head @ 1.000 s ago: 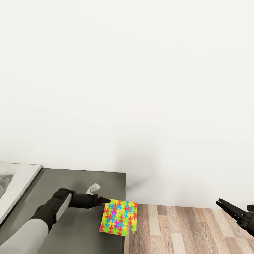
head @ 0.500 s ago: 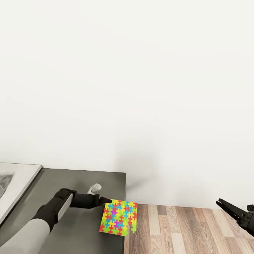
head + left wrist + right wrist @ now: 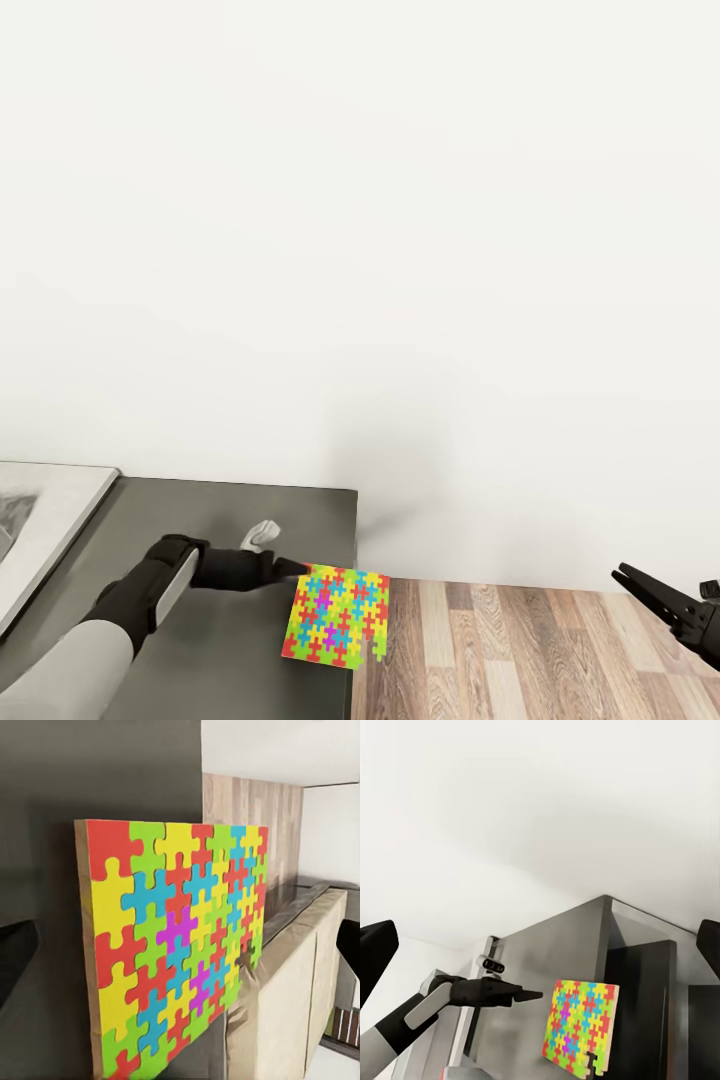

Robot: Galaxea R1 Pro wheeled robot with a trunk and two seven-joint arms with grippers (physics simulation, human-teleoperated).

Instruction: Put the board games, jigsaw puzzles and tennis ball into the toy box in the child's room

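My left hand (image 3: 292,568), open, was just short of the jigsaw puzzle (image 3: 337,616) overhanging the desk (image 3: 200,640); a nudge risked dropping it.

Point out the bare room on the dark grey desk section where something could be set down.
Free: the dark grey top between the back wall and the left arm, and the near strip below the arm. Crowded: the right edge, where the jigsaw puzzle overhangs beside the left gripper. The right gripper hangs over the wood floor.
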